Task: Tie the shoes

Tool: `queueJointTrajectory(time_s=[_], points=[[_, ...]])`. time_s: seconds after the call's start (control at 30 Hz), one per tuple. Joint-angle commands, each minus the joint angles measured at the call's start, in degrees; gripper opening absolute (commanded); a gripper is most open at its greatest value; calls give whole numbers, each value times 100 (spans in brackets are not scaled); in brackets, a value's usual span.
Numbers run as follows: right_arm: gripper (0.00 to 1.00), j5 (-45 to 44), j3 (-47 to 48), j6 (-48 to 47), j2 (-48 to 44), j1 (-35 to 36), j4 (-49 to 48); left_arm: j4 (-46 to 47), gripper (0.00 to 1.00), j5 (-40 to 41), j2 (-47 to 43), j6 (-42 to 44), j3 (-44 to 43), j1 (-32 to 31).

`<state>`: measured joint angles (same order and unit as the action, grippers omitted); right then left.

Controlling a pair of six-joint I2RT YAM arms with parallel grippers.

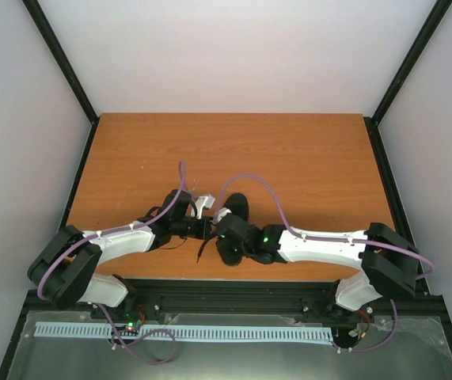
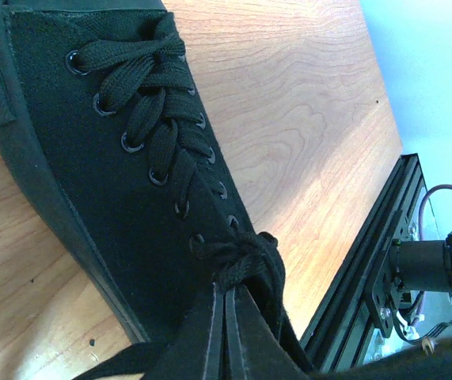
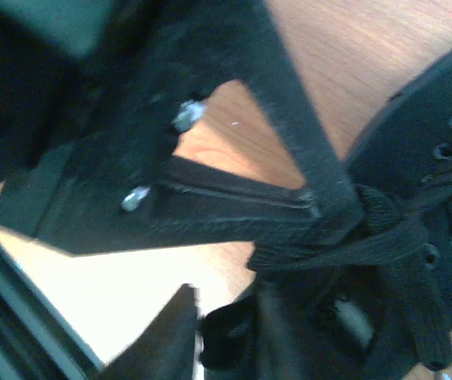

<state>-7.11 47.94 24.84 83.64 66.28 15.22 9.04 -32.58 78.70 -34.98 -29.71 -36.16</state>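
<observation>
The black canvas shoe [image 2: 107,198] lies on the wooden counter [image 2: 289,95] near its front edge, right where the two arms meet. Tying is under way but there is no bow yet, only a loose tangle at the top eyelets. The left fingers [image 2: 226,299] are pressed tight together with their tips in that tangle, seemingly pinching a strand of the laces [image 2: 158,119]. The right fingers [image 1: 227,233] crowd in alongside; I cannot tell whether they are open or closed on anything. Next, I'd guess, the right side needs a firm hold on the free strand so a loop can be formed. The laces are flat, woven and limp, and the canvas is matte with a smooth rubber sole edge.
</observation>
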Motion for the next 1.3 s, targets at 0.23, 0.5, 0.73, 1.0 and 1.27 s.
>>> queueJointTrajectory(time_s=[0.23,0.5,0.73,1.0,1.27], points=[[3,-603,342,35,-370,-487,879,59,1,61,42,-18,-97,31],[3,770,-260,-131,-727,-1378,344,6,1,311,-126,-68,10,32],[7,1510,-503,-222,-909,-1617,33,-37,1,388,-233,-114,30,30],[46,2227,-796,-231,-1283,-1464,-608,-12,1,264,-111,-105,-41,30],[42,2008,-551,-192,-595,-1276,-600,9,1,261,-78,-141,-61,31]])
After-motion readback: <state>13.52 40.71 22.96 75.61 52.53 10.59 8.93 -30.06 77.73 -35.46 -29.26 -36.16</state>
